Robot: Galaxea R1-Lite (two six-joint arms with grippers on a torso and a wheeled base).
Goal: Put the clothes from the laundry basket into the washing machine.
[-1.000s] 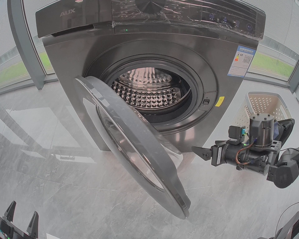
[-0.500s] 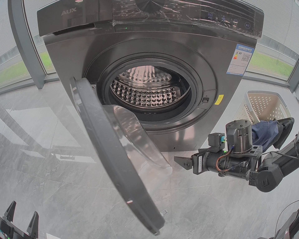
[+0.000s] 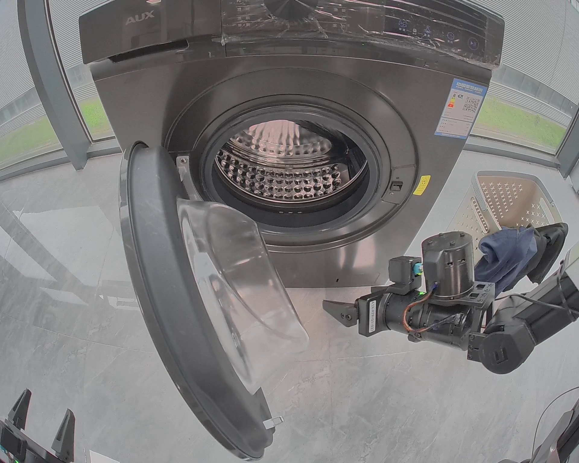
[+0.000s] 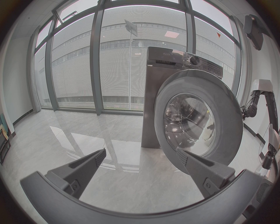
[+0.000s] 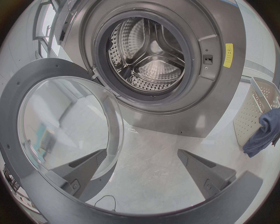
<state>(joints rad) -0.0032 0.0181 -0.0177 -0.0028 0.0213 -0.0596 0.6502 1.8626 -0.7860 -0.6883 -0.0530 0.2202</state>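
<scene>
A pale grey marbled floor (image 3: 392,392) runs to a wall of tall windows (image 4: 73,58) with dark frames. The washer (image 3: 151,114) stands in front of that glass, with open floor on both sides and in front.

Its round door (image 3: 151,289) hangs wide open on the left hinge and juts out over the floor toward the robot. The clear bowl of the door faces right, and a latch tab sticks out at the door's near edge. The mouth of the steel drum (image 3: 289,163) is unblocked.

A strip of bare floor lies between the door bowl and the right claw (image 5: 141,151). That claw hangs low before the washer's lower right corner, its fingers spread wide with nothing between them. The left claw (image 4: 140,151) sits low at the robot's left, well apart from the washer, spread just as wide and holding nothing.

The cream perforated basket (image 3: 512,193) stands on the floor just right of the washer, behind the right arm. A blue cloth (image 3: 506,253) drapes over its near rim, with a dark piece (image 3: 552,241) beside it.

A blue-and-white label (image 3: 461,108) sits at the upper right of the washer's front, its print too small to read. A yellow sticker (image 3: 422,185) sits beside the latch slot. There is pale lettering on the drawer panel, and wrinkled clear film (image 3: 362,24) covers the control panel.
</scene>
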